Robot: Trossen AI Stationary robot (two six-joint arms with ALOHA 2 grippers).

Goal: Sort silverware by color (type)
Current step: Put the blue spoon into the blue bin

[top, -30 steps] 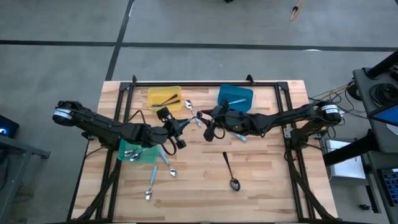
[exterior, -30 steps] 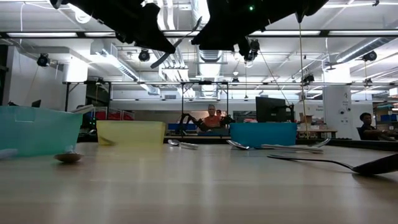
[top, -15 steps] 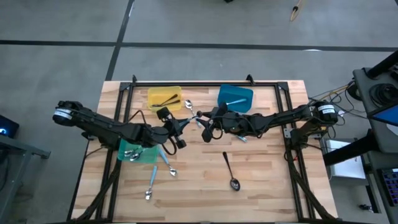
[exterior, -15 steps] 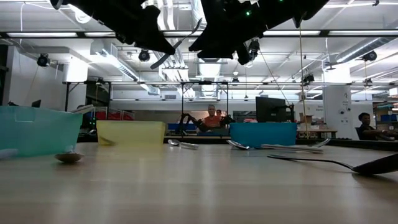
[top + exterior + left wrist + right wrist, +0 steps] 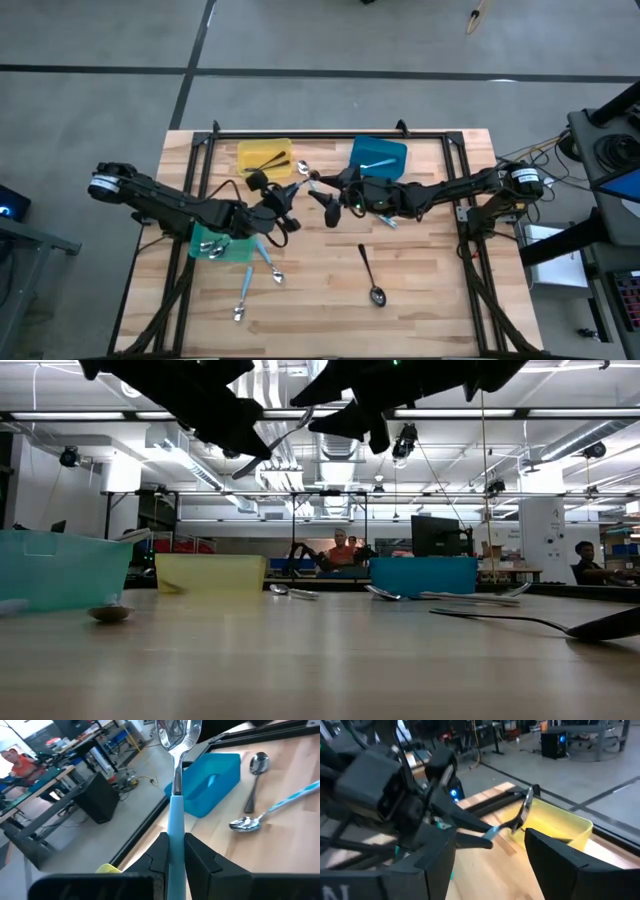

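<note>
High above the table's middle, my left gripper (image 5: 287,206) (image 5: 176,855) is shut on a spoon (image 5: 175,780) that has a light blue handle and a silver bowl. My right gripper (image 5: 323,202) (image 5: 490,851) faces it from the right. It is open, with its fingers apart on either side of the spoon's bowl end (image 5: 526,802) and touching nothing. The low view shows both grippers at the top, with the spoon (image 5: 268,446) between them. More silverware lies flat on the wood: a dark spoon (image 5: 369,274) and blue-handled spoons (image 5: 270,262). My left gripper pinches the spoon's light blue handle (image 5: 175,837) between its two fingers (image 5: 156,854). The fingers come almost level from the table's left and lie along the handle. The silver bowl (image 5: 176,734) sticks out beyond the fingertips, and the spoon is lifted clear of the table.
A yellow bin (image 5: 265,156) with dark utensils and a blue bin (image 5: 378,155) with a blue-handled spoon stand at the far edge. A green bin (image 5: 222,244) sits under my left arm. Silver spoons (image 5: 252,770) lie near the blue bin. People sit in the room behind.
My right gripper has opened further and rolled a little at the spoon's bowl end, staying about where it was. My left gripper has turned its wrist, and the spoon's bowl now points more toward the far edge. The spoon stays lifted in my left gripper.
</note>
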